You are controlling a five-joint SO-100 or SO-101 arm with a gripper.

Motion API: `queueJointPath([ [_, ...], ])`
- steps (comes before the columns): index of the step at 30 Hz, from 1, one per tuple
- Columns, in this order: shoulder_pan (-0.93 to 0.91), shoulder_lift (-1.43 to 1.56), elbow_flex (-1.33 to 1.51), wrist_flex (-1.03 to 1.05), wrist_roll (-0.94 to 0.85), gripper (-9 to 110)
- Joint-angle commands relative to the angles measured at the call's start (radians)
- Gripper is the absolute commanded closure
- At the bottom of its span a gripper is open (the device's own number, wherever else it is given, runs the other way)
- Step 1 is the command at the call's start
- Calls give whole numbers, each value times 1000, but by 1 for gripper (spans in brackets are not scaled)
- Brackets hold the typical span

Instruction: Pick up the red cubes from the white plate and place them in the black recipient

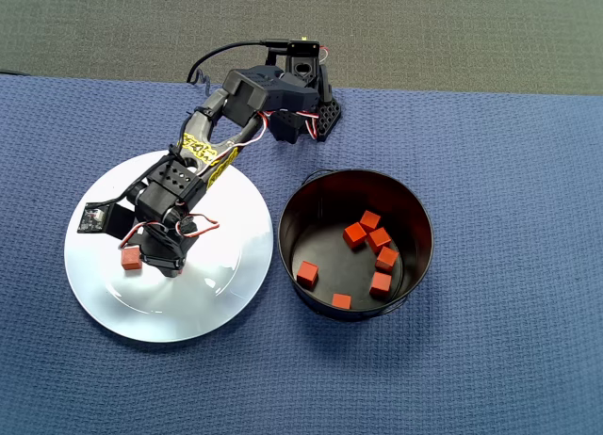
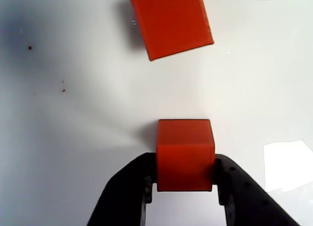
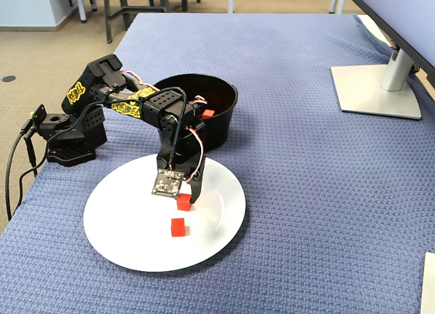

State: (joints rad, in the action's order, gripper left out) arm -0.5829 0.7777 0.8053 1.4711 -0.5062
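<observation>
The gripper (image 2: 185,187) is down on the white plate (image 1: 226,303) with its two black fingers (image 2: 129,187) pressed against opposite sides of one red cube (image 2: 185,155). In the wrist view that cube sits squarely between the fingertips, its far half sticking out beyond them, so the jaws are closed onto it. Whether it is lifted clear of the plate cannot be told.

A second red cube (image 2: 171,23) lies loose on the plate just beyond the grasped one, apart from it and turned slightly askew. In the fixed view the grasped cube (image 3: 183,202) is under the gripper (image 3: 189,195) near the plate's middle, and the loose cube (image 3: 178,227) lies nearer the camera on the plate (image 3: 122,246).

The black recipient (image 1: 415,209) stands just beside the plate, to its right in the overhead view, on the blue-clothed surface (image 1: 509,360). Seven red cubes (image 1: 380,238) lie inside it, mostly toward the side away from the plate.
</observation>
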Motion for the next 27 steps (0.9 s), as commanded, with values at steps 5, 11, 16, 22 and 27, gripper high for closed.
queueJointPath([
  [5,-35,295,84,-72,78,101],
  [11,35,601,210,-98,179,102],
  [16,201,841,330,-78,290,102],
  [22,503,1060,632,-224,414,102],
  [27,715,1158,784,-267,491,102],
])
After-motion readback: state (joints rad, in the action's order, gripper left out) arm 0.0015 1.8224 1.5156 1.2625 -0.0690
